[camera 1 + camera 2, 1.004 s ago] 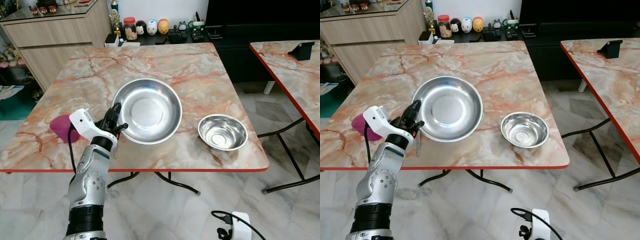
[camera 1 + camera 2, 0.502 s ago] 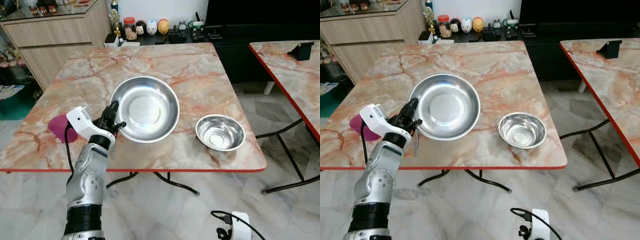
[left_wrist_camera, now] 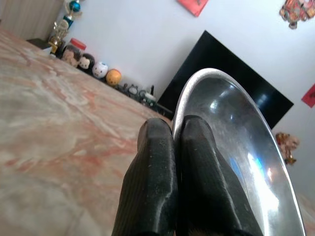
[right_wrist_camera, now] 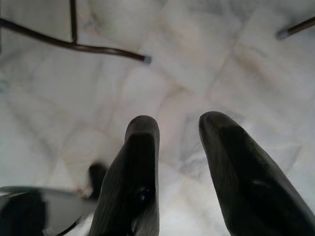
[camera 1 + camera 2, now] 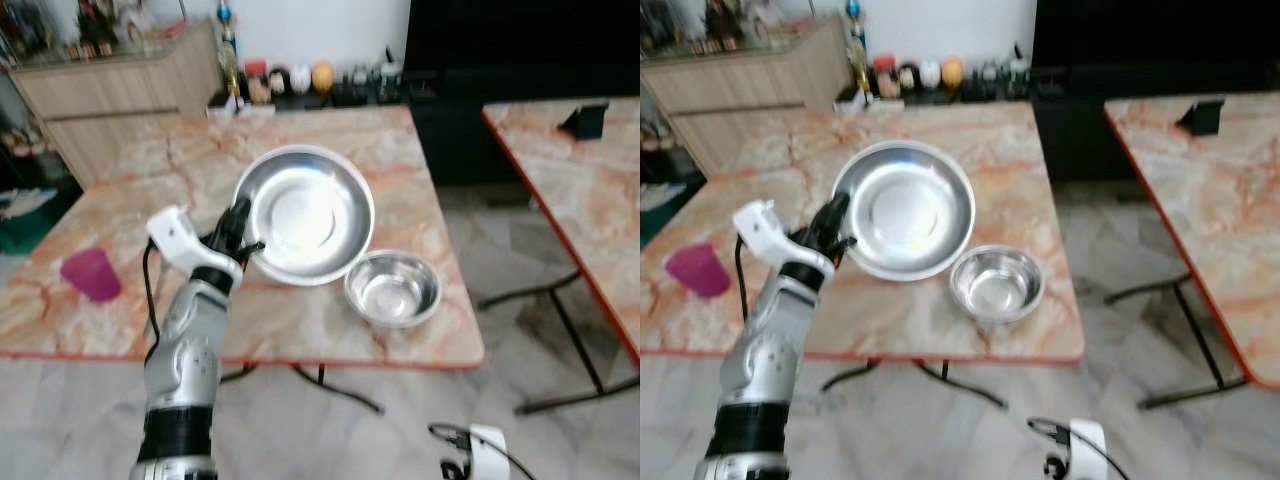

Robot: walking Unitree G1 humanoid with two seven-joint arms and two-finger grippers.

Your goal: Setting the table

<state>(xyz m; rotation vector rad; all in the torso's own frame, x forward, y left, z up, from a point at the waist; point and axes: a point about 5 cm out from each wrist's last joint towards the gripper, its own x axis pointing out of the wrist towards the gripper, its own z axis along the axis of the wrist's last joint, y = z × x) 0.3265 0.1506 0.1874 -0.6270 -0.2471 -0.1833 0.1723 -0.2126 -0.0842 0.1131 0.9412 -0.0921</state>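
While the left gripper [image 5: 238,232] clamps the near-left rim of the plate [image 5: 305,214], its two black fingers [image 3: 157,162] are closed on that rim, one on each face, as the left wrist view confirms. The plate is a large, shallow steel dish held tilted over the table [image 5: 150,170], its right side overlapping the far edge of the bowl [image 5: 392,290] in the head views; contact between plate and bowl cannot be determined. The bowl is a smaller steel dish standing upright near the table's near-right corner. A pink cup [image 5: 91,274] stands at the near-left of the table, well apart from the plate. The right gripper [image 4: 179,147] hangs low over the tiled floor [image 4: 206,59] with its fingers spread apart and nothing between them. A second table [image 5: 580,190] stands to the right. The head views are blurred.
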